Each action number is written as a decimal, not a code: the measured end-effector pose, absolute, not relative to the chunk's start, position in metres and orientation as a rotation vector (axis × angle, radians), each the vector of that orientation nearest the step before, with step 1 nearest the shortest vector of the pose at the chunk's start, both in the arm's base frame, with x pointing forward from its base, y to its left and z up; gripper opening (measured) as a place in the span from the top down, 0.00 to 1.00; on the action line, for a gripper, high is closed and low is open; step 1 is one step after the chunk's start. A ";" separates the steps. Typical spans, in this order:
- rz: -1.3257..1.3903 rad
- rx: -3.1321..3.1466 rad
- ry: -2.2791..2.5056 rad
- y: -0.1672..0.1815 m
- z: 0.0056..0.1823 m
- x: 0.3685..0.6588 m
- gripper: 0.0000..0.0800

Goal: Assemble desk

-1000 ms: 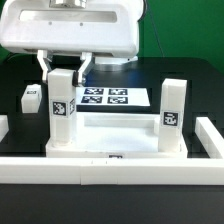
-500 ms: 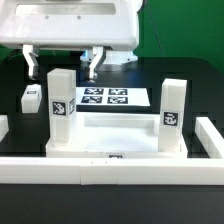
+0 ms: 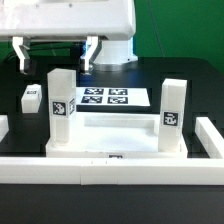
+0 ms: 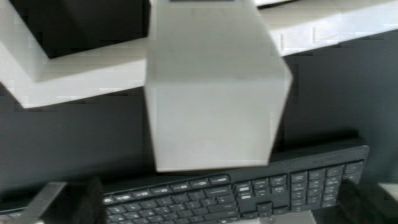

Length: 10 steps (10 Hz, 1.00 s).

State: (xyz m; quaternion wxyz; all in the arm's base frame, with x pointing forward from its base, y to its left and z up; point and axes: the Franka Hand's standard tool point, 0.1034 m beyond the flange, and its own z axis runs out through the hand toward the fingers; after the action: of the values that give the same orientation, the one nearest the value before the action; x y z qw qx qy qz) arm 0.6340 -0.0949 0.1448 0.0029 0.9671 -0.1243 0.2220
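Note:
The white tabletop (image 3: 115, 128) lies on the black table with its rim up. Two square white tagged legs stand upright in its corners, one on the exterior view's left (image 3: 62, 108) and one on the right (image 3: 172, 117). A third, loose leg (image 3: 30, 98) lies on the table further left. My gripper (image 3: 56, 64) is open and empty, its fingers spread wide just above the left leg without touching it. In the wrist view that leg (image 4: 217, 95) fills the middle, between dark fingers (image 4: 50, 203), with the border rails (image 4: 54, 85) behind. The fourth leg is out of view.
The marker board (image 3: 105, 97) lies flat behind the tabletop. Low white border rails run along the front (image 3: 110, 166), the right (image 3: 212, 135) and the left (image 3: 3, 125). A black keyboard (image 4: 231, 190) shows in the wrist view between the fingers.
The fingers were close around the top of the left leg. They have opened wide, let it go and risen a little. The leg stays upright in its corner.

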 end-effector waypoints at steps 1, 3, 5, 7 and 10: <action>0.667 3.043 -0.366 -0.096 0.142 0.632 0.19; 0.603 3.061 -0.338 -0.106 0.134 0.627 0.19; 0.333 3.181 -0.359 -0.097 0.127 0.621 0.19; 0.117 3.244 -0.353 -0.089 0.118 0.608 0.19; 0.062 3.224 -0.312 -0.089 0.115 0.609 0.19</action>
State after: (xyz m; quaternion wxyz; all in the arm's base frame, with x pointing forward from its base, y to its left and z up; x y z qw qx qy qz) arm 0.6093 -0.0887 0.1152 -0.0491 0.9940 -0.0963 0.0190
